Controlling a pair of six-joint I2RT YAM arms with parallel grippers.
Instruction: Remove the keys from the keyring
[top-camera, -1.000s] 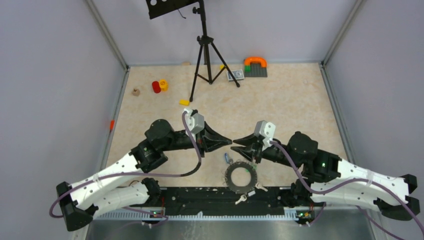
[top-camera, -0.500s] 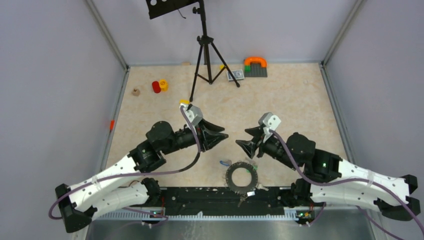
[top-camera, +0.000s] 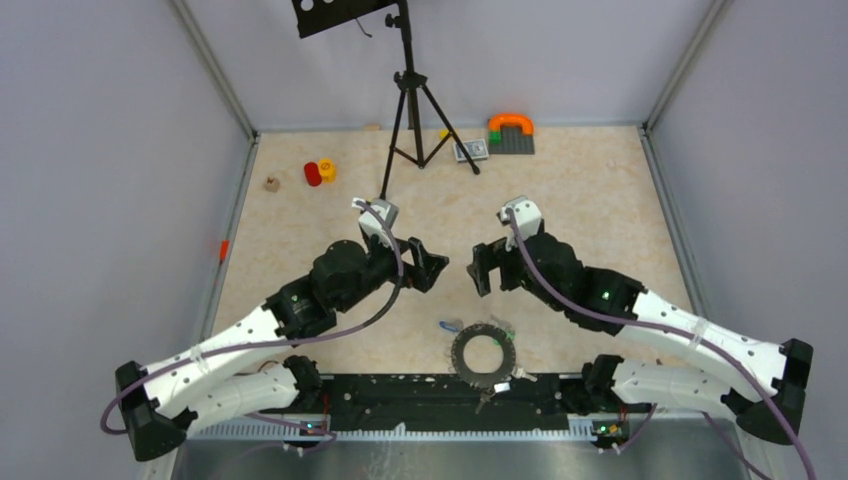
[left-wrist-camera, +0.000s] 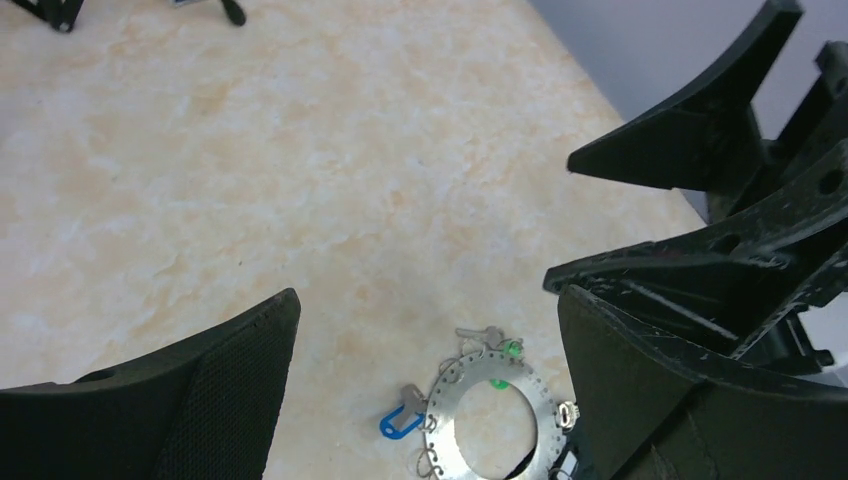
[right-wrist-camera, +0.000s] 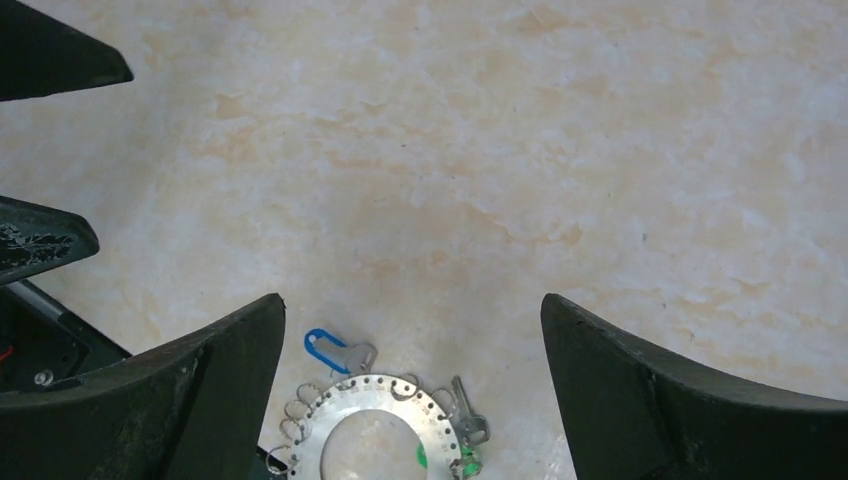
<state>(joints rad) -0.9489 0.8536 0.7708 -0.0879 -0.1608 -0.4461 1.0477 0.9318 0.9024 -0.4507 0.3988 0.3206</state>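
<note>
Now the left end effector and right end effector both gape wide, empty. The flat grey metal keyring lies on the beige bench at their six o'clock, small silver keys fringing it, its lower rim cropped in both wrist views.

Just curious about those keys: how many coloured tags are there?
2: a blue tag lying just outside the ring, and a green tag peeking out at the ring's rim. More may be hidden.

left end effector spread wide and empty, right end effector likewise (tips facing inward)
</note>
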